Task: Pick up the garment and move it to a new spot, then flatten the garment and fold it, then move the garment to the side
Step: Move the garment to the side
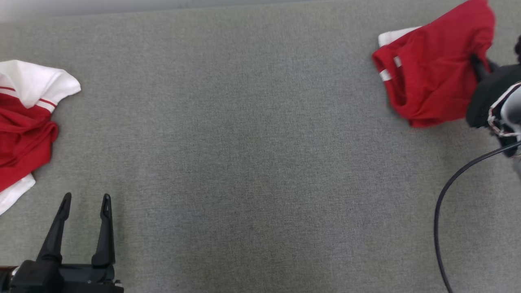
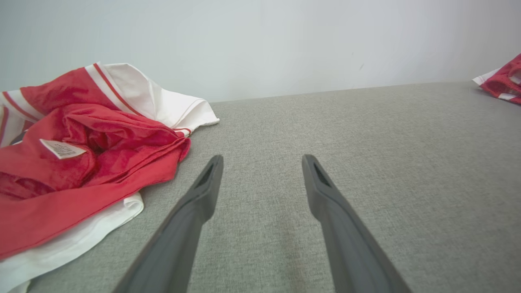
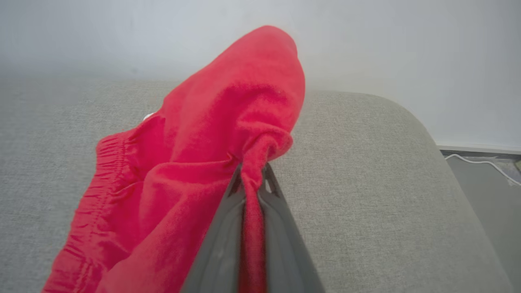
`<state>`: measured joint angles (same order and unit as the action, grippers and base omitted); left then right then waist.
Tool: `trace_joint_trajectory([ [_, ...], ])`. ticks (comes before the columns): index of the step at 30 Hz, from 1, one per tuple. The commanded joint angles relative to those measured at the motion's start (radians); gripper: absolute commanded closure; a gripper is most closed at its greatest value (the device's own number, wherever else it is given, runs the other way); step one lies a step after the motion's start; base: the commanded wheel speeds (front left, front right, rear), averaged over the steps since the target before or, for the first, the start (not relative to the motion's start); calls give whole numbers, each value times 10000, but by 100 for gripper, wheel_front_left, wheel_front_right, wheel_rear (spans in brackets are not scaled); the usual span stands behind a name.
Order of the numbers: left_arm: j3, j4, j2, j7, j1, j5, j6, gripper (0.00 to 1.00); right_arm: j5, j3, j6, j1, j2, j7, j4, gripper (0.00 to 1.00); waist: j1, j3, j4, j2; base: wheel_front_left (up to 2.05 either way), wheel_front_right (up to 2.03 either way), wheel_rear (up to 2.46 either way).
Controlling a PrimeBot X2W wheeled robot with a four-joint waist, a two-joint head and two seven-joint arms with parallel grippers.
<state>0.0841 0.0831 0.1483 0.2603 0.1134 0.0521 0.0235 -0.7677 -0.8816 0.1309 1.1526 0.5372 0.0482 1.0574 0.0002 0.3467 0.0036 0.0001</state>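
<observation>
- At the near left corner of the grey padded surface (image 1: pixel 260 162), the left gripper (image 1: pixel 86 197) points away from the robot. Its two dark fingers are spread wide and hold nothing.
- Just beyond it, against the left edge, lies a loose heap of red and white clothing (image 1: pixel 24 122), which neither gripper touches.
- A broad stretch of bare grey cloth separates the two sides.
- At the far right corner sits the red garment (image 1: pixel 431 69), bunched, with its elastic waistband facing the middle.
- The right gripper (image 3: pixel 253 171) reaches in from the right edge, its fingers pinched tight on a fold of the garment's right side.
- The cloth trails from that grip toward the middle, so the right arm is the nearer one by far. Letting go of the cloth looks like the likely next move.
</observation>
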Motion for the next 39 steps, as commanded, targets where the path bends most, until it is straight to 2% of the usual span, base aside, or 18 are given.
trace_joint_trajectory([
  [1,57,125,112,-26,75,-80,-30,0,127,-63,-2,271,182,-22,27,100,-2,217,-106,-1,0,0,0],
  [16,300,1064,570,-385,-29,-21,-117,0,536,-317,-2,1356,1222,-460,132,100,-2,828,-136,-1,0,0,0],
  [28,290,1304,647,-440,-76,51,-241,0,680,-282,-2,1517,1419,-490,514,99,-2,999,-78,-1,0,0,0],
  [30,281,1293,658,-427,-80,65,-262,0,774,-317,-2,1575,1413,-392,613,20,-2,1009,-66,-1,0,0,0],
  [31,281,1284,665,-419,-83,70,-261,0,812,-328,-2,1582,1395,-397,667,0,-2,1013,-61,-1,0,0,0],
  [39,198,1102,570,-322,-74,173,-339,0,1276,-314,-2,1887,1267,-4,1016,0,-2,914,-14,-1,0,0,0],
])
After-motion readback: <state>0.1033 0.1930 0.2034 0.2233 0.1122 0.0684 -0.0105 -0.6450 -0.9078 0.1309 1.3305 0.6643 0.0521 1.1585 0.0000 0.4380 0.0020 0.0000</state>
